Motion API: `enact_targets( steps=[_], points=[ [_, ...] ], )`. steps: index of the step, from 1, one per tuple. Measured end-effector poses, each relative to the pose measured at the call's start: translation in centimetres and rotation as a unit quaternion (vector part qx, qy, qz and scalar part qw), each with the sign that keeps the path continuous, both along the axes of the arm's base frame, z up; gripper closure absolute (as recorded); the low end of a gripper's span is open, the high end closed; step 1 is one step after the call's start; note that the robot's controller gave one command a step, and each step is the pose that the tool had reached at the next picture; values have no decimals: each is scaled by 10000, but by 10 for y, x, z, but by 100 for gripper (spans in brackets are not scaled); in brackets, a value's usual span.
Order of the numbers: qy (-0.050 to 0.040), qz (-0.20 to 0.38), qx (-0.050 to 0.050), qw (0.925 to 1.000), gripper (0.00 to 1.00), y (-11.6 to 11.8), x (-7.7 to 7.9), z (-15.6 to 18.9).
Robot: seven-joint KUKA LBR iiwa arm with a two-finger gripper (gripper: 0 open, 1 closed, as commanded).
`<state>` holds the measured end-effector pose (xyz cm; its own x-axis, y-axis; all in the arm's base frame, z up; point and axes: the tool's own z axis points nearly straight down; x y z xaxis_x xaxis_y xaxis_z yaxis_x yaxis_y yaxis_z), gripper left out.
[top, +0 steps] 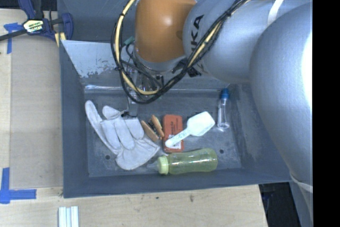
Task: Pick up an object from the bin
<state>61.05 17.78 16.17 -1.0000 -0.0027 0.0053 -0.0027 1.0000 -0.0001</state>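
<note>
One pale, limp glove (119, 138), lower left

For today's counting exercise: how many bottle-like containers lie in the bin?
2. A green bottle lies on its side at the bin's near edge; a small clear vial with a blue cap lies toward the right. The arm may hide others.

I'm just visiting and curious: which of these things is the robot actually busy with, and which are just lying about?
In the job: gripper, over the white glove, left in the grey bin.
Lying about: wooden pegs, orange block, white scoop, green bottle, blue-capped tube.
</note>
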Motion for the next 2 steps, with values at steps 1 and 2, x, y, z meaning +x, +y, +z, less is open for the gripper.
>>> enact_targets(
  steps=[1, 2],
  points=[
    [-42, -14, 7, 10000, 0, -1, 2, 5],
    [-55, 33, 11, 10000, 0, 2, -15, -81]
  ],
)
